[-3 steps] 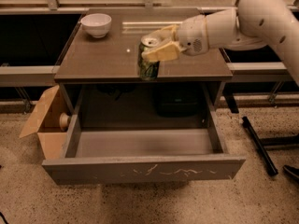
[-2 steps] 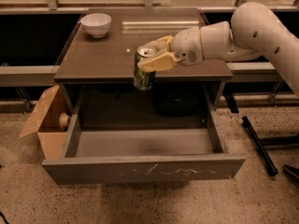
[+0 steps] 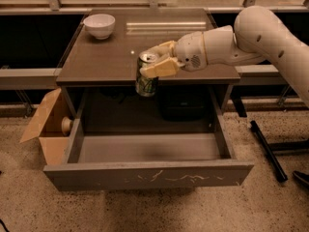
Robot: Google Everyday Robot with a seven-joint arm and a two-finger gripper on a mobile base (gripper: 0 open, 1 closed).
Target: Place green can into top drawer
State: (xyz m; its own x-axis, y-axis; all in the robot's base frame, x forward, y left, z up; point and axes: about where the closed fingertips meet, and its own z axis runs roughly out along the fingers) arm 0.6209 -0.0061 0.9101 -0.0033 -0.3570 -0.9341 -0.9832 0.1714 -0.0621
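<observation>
My gripper [image 3: 155, 62] comes in from the right and is shut on the green can [image 3: 146, 84], with pale fingers [image 3: 161, 68] clasping its upper part near the silver top. The can hangs upright just in front of the cabinet top's front edge, above the back of the top drawer [image 3: 145, 173]. The drawer is pulled fully open, with a grey inside and a scratched front panel, and a black case lies in its back right.
A white bowl [image 3: 99, 25] stands at the back left of the cabinet top [image 3: 96, 62]. An open cardboard box [image 3: 46, 129] sits on the floor left of the drawer. Black legs [image 3: 265, 149] of a stand lie on the floor at the right.
My gripper has carried the can left and forward, off the cabinet top's front edge and slightly lower, over the open drawer.
</observation>
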